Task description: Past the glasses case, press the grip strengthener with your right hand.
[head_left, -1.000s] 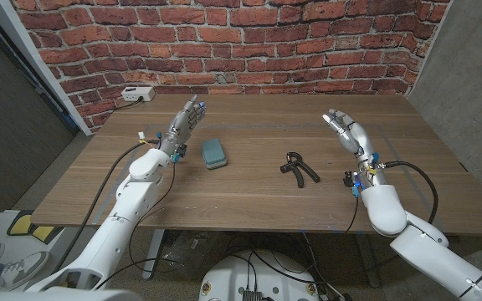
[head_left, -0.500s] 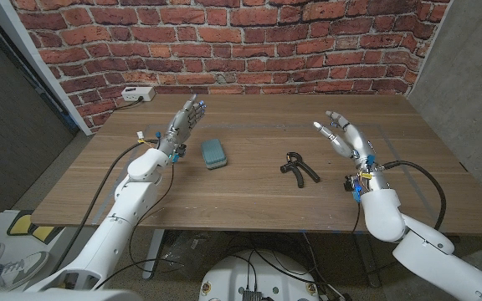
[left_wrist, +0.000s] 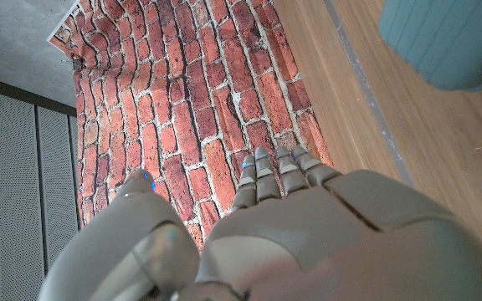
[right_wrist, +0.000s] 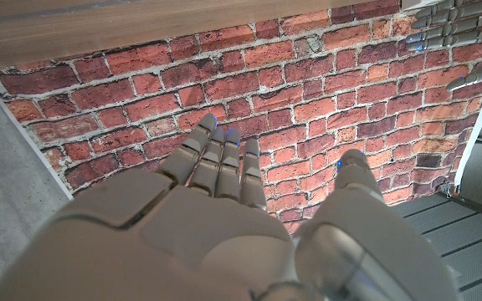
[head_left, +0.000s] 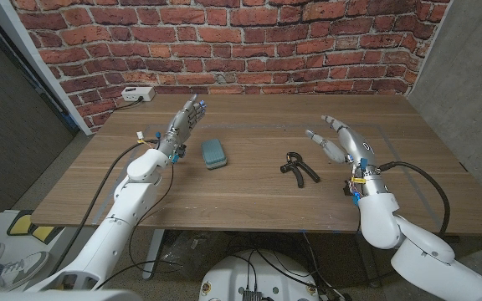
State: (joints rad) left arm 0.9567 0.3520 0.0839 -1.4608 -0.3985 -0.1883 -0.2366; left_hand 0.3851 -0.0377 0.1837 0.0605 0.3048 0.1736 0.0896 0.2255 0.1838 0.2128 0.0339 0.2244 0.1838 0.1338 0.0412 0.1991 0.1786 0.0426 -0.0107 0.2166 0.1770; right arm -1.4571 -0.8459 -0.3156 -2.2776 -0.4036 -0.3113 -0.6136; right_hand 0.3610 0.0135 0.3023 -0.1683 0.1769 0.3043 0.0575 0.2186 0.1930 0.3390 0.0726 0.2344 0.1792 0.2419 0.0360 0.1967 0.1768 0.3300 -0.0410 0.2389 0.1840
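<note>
The grip strengthener was seen lying on the wooden worktop, its black handles splayed toward the near right and its coiled spring end pointing away. The teal glasses case lay well apart from it, toward the robot's left. The right hand was held above the worktop just to the right of the strengthener, fingers spread and nothing gripped — no contact with the tool could be made out. The left hand was raised beside the glasses case with its fingers extended and apart, likewise empty.

Several risks could be judged from this arrangement. The strengthener rested loose on a smooth surface, so a press delivered off-centre or at a slant would likely skate it sideways rather than load it. The handles were angled and narrow — a fingertip brought down on one alone might tip the tool or flip its spring end up. Since the right hand was positioned to the side and not over the tool, a sideways approach might brush the near handle before any downward pressure was applied. The glasses case was far enough off that it was unlikely to be disturbed by the right hand.
</note>
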